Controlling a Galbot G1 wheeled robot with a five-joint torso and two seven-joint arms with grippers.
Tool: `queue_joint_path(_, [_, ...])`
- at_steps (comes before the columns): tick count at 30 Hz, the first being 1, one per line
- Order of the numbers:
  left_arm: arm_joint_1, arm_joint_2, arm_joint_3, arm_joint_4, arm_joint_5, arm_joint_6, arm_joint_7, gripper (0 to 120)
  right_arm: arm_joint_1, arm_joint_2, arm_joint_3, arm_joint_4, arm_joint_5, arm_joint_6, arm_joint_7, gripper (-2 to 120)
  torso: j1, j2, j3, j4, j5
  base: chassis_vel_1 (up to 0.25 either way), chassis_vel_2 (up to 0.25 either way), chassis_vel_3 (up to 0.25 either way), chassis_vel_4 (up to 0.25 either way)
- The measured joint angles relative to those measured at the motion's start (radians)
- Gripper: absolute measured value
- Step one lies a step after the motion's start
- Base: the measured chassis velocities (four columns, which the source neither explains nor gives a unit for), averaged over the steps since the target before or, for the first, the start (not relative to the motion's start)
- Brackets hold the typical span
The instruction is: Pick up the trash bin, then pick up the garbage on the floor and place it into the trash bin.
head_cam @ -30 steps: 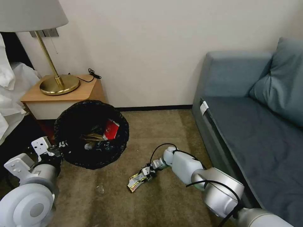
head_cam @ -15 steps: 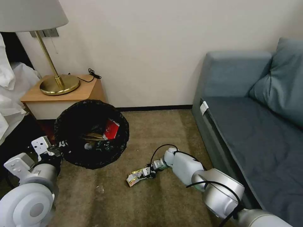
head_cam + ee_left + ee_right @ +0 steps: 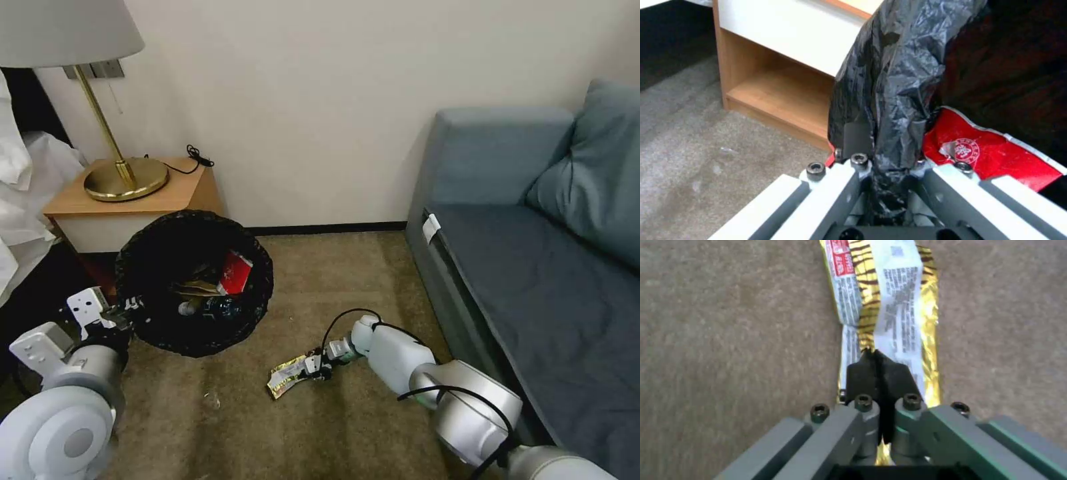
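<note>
Since a second ago, the right gripper [image 3: 313, 366] has shifted slightly, jaws shut empty just above the yellowish-silver wrapper [image 3: 285, 375]. Left gripper [image 3: 127, 308] clamps the trash bin [image 3: 193, 283] rim. Open the right gripper and grasp the wrapper, then carry it over the bin's mouth.

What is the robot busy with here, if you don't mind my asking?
It is clearing litter off the carpet. The left gripper is clamped on the rim of the round trash bin lined with a crinkled black plastic bag, beside the wooden nightstand. A red wrapper and other litter already lie inside. The right gripper, low over the carpet, is shut empty over the yellowish-silver wrapper, not yet binned.
</note>
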Motion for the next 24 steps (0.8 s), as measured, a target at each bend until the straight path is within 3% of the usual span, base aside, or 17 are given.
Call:
queue_joint_path(2, [-0.001,0.000,0.003,0.000,0.001,0.001,0.000,0,0.006,-0.001,0.000,0.001,-0.001,0.001,0.002,7,0.000,0.000,0.000,-0.0002,0.0000,0.000,0.000,0.000,0.000])
queue_joint_path(4, [-0.003,-0.003,0.008,0.000,0.004,0.002,0.001,0,0.014,0.000,0.006,0.001,-0.004,0.000,0.008,22,0.000,0.000,0.000,0.0001,0.0000,0.000,0.000,0.000,0.000])
queue_joint_path(7, [-0.002,-0.003,0.009,0.000,0.006,0.002,0.001,0,0.016,0.005,0.011,-0.001,-0.018,-0.003,0.010,30,0.000,0.000,0.000,0.0001,0.0001,0.000,0.000,0.000,0.000])
queue_joint_path(12, [-0.002,-0.003,0.009,0.000,0.006,0.002,0.001,0,0.016,0.006,0.012,-0.001,-0.022,-0.006,0.011,35,0.000,0.000,0.000,0.0001,0.0001,0.000,0.000,0.000,0.000])
queue_joint_path(13, [0.004,-0.001,0.005,-0.005,0.006,0.002,0.001,0,0.016,0.015,0.022,-0.010,-0.052,-0.013,0.013,51,0.000,0.000,0.000,0.0001,0.0001,0.000,0.000,0.000,0.000])
queue_joint_path(18, [0.012,-0.002,0.003,-0.011,0.006,0.002,0.001,0,0.006,0.021,0.024,-0.017,-0.077,-0.027,0.061,67,0.000,0.000,0.000,0.0001,0.0001,0.000,0.000,0.000,0.000])
queue_joint_path(20, [0.015,-0.004,0.002,-0.015,0.006,0.003,0.001,0,-0.003,0.024,0.022,-0.022,-0.094,-0.042,0.094,79,0.000,0.000,0.000,0.0001,0.0000,0.000,0.000,0.000,0.000])
queue_joint_path(24, [0.017,-0.004,0.002,-0.016,0.008,0.003,0.001,0,-0.006,0.025,0.022,-0.026,-0.107,-0.049,0.107,88,0.000,0.000,0.000,0.0001,0.0001,0.000,0.000,0.000,0.000])
